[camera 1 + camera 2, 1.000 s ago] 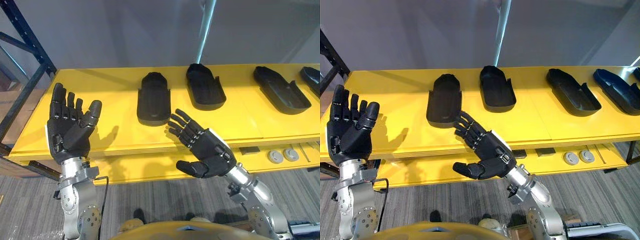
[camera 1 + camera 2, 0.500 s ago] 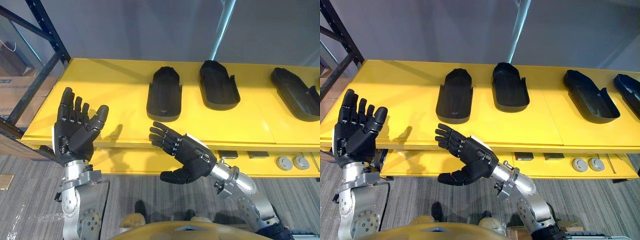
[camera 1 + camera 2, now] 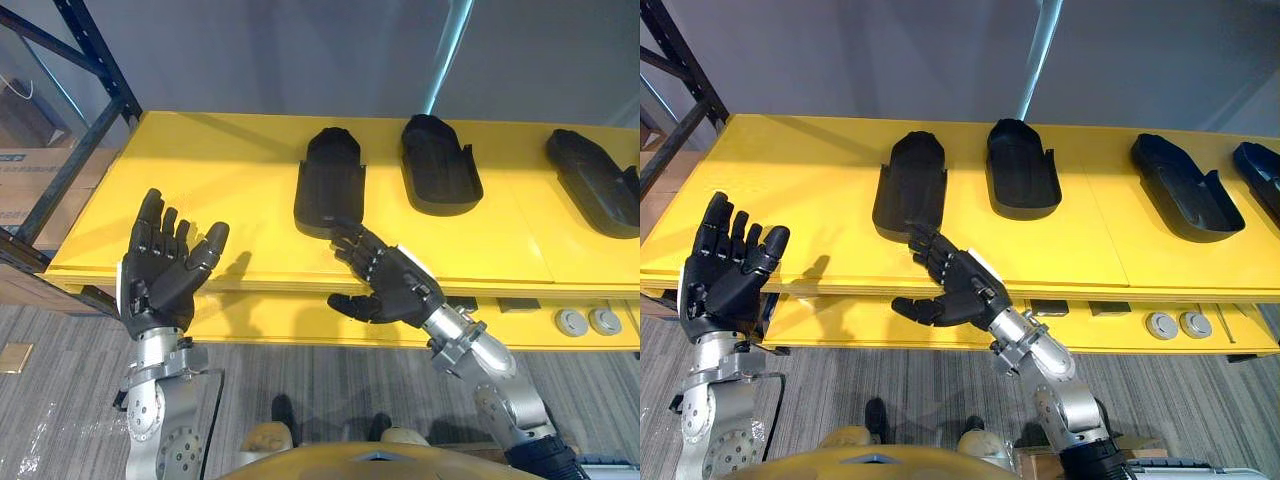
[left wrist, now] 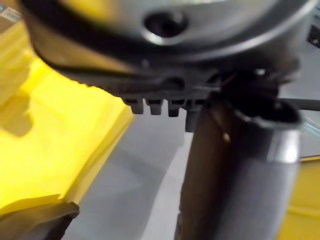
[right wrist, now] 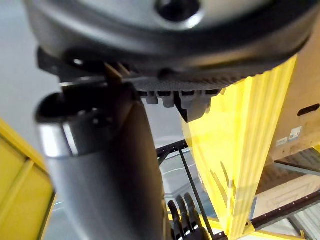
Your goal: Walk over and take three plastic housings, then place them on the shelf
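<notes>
Four black plastic housings are laid in a row on the yellow shelf [image 3: 200, 180]: the leftmost housing [image 3: 330, 182], a second housing [image 3: 440, 178], a third housing [image 3: 1185, 197] and a fourth housing [image 3: 1261, 171], which is cut off by the picture's edge. The right hand [image 3: 392, 287] is held open and empty, fingers spread, with its fingertips [image 3: 352, 246] at the leftmost housing's near end — whether contact is made cannot be told. The left hand [image 3: 162, 278] is raised palm-inward at the shelf's front edge, fingers loosely straight, nothing held. On the lower board two grey discs [image 3: 587, 322] are seen — the dark items [image 3: 515, 304] beside them are half hidden under the shelf.
</notes>
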`<state>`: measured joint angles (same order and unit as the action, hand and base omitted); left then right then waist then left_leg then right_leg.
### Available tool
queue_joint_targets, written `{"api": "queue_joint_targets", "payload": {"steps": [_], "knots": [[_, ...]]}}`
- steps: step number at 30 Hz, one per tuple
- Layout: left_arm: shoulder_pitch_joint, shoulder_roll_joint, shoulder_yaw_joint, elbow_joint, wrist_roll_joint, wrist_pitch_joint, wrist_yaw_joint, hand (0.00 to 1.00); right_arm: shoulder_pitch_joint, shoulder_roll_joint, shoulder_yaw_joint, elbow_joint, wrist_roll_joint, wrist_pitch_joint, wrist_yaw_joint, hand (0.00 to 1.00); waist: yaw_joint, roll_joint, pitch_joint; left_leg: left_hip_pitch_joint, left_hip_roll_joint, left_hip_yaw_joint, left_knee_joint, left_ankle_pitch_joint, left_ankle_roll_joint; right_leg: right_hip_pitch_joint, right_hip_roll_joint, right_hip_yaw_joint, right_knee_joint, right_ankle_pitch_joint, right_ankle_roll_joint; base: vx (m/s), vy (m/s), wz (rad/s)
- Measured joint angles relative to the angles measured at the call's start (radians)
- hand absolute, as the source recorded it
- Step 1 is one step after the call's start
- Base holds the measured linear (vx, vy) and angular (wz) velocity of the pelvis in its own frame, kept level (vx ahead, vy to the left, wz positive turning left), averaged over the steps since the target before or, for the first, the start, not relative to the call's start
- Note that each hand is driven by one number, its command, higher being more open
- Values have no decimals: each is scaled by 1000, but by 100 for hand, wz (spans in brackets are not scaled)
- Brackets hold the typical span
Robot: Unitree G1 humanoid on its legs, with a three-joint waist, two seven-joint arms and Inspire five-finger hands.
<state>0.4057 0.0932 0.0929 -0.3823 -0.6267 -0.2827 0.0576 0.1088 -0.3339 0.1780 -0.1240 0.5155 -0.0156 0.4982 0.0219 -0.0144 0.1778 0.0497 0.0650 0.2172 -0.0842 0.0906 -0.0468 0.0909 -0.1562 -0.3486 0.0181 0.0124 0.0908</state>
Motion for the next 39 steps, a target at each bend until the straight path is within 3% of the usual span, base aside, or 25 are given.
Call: {"api": "queue_joint_targets", "payload": {"steps": [8,19,28,39], "knots": [[0,-7,0,3,6,0,5,100,-60,44,-12,66,-1,-17,-86,100,2,14,12,-1,-1,-15,0,2,2,5,-1,-10,0,0,0,4,-2,2],[1,-17,-1,26,6,1,4,100,-116,64,-10,156,-1,-20,-100,100,7,29,31,9,-2,-35,0,4,-1,21,-9,-34,22,-18,2,2,-3,7],[0,-17,-5,26,6,2,4,100,-153,73,-9,201,-42,-59,-149,100,7,27,34,10,-3,-39,0,4,-1,18,-12,-36,33,-24,1,0,0,0],[-1,-17,-35,26,6,5,4,100,-183,98,-14,209,-69,-65,-222,100,7,38,46,12,-4,-40,0,7,0,19,-14,-36,36,-24,1,0,0,0]]}}
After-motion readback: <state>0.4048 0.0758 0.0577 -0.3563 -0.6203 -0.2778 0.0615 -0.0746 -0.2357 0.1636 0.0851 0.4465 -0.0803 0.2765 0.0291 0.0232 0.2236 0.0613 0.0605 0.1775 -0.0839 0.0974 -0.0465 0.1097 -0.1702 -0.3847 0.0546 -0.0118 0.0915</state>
